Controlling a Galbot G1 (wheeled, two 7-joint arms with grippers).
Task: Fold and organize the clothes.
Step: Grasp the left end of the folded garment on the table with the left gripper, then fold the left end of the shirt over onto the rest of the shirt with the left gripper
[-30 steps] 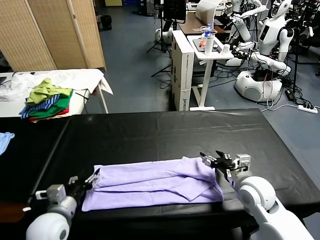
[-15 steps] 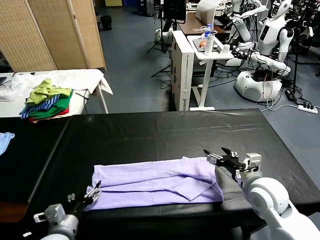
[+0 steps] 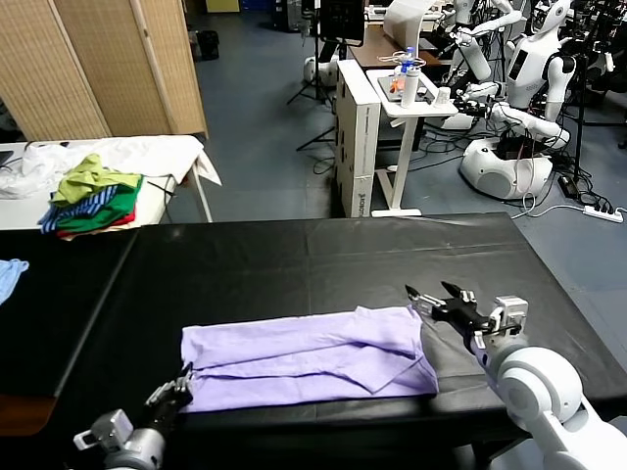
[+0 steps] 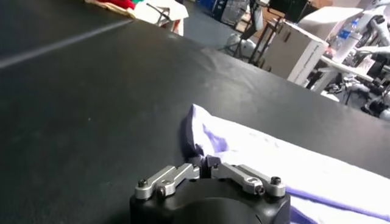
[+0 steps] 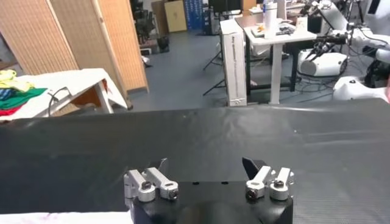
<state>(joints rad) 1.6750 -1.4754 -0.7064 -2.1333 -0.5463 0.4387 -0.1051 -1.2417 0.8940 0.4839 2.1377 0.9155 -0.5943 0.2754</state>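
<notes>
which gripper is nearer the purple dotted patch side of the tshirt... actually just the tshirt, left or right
Left. The left gripper sits at the T-shirt's near left corner, shut. The right gripper hangs open just off the shirt's far right corner.

Floor [image 3: 265, 108]: grey-blue, seen beyond the table's far edge.
Folding screen [image 3: 108, 64]: woven tan panels, stood past the far left corner.
White side table [image 3: 147, 157]: placed beside the screen.
White desk [image 3: 397, 108]: set behind the far edge.

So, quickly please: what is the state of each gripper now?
Left gripper: shut, holding the near-left corner of the lavender T-shirt.
Right gripper: open, empty, just off the shirt's right edge.
</notes>
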